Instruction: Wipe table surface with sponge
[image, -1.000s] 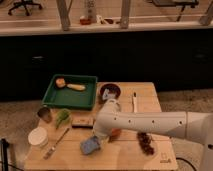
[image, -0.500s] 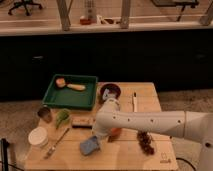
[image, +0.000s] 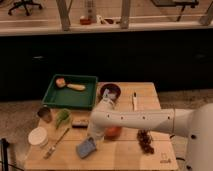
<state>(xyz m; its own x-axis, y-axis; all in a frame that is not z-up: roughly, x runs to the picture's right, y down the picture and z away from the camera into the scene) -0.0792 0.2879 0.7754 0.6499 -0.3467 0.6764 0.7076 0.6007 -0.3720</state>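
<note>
My arm (image: 145, 120) reaches in from the right across the front half of the table (image: 125, 156), and my pincer (image: 92, 139) is down at the front left part, right at the upper edge of the sponge (image: 85, 148); it is closed, but I cannot tell whether it grips the sponge. The sponge lies tilted on the wood near the front edge. Just beside my arm sits something orange-red (image: 113, 132), partly hidden by it. Farther back stand a dark red bowl (image: 110, 92) and a green tray (image: 75, 100) holding a pale yellowish item (image: 70, 86). On the left are a white round container (image: 38, 136), a slim utensil (image: 56, 143) and a green piece (image: 62, 117). A dark clump (image: 145, 140) lies to the right, below my arm
</note>
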